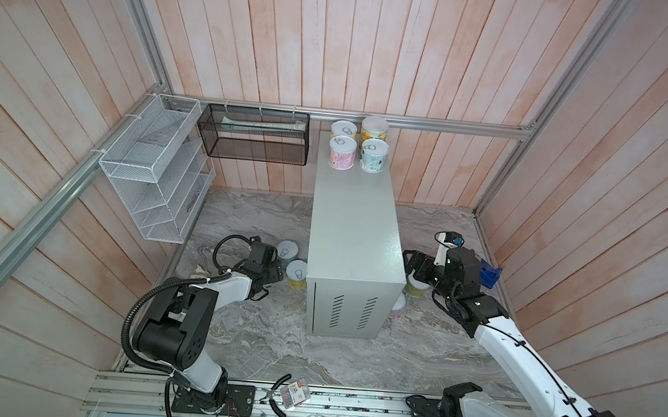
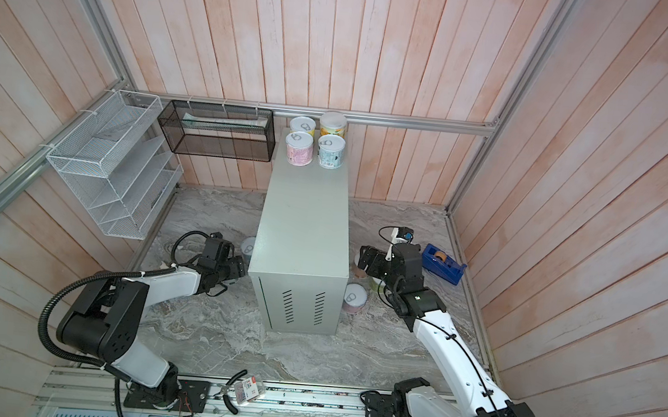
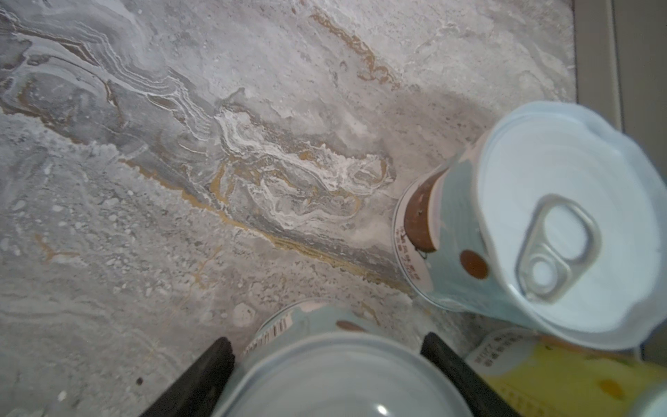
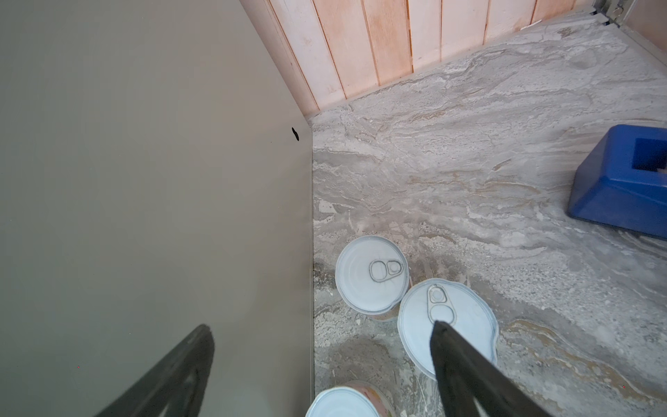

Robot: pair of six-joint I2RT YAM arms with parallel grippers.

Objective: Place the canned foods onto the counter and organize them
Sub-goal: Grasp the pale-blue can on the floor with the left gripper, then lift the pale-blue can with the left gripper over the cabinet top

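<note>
Silver-lidded canned foods (image 1: 342,156) stand four together at the far end of the counter (image 1: 352,236), upper centre in both top views; others sit on the marble floor (image 1: 351,357) beside its base. Around a pale-blue can (image 3: 343,375) the left gripper (image 3: 325,341) straddles closely; whether it pinches, I cannot tell. Beside the counter's wall the right gripper (image 4: 321,326) hangs spread above two cans (image 4: 371,278).
</note>
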